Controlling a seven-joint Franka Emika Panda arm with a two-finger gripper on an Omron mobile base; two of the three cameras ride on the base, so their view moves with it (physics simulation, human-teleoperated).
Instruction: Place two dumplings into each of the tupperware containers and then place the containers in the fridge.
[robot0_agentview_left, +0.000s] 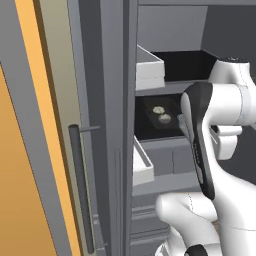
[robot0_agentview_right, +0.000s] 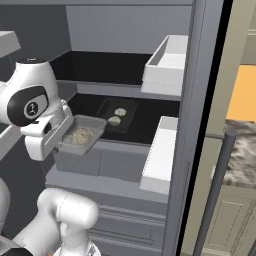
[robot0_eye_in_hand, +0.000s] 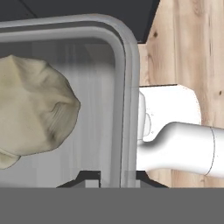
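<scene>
Fridge (robot0_agentview_right: 200, 100) open — dark shelf (robot0_agentview_right: 145, 120) holds one container (robot0_agentview_right: 107, 107) | pincer (robot0_eye_in_hand: 110, 177) clamped on second container's (robot0_agentview_right: 82, 136) rim

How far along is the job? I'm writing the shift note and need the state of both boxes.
Done: one tupperware container with two dumplings lies on the fridge shelf. In hand: the pincer, shut on the rim of the second container, holds it, with dumplings inside, in front of that shelf. Left: set it inside, let go, and perhaps close the fridge door.
</scene>
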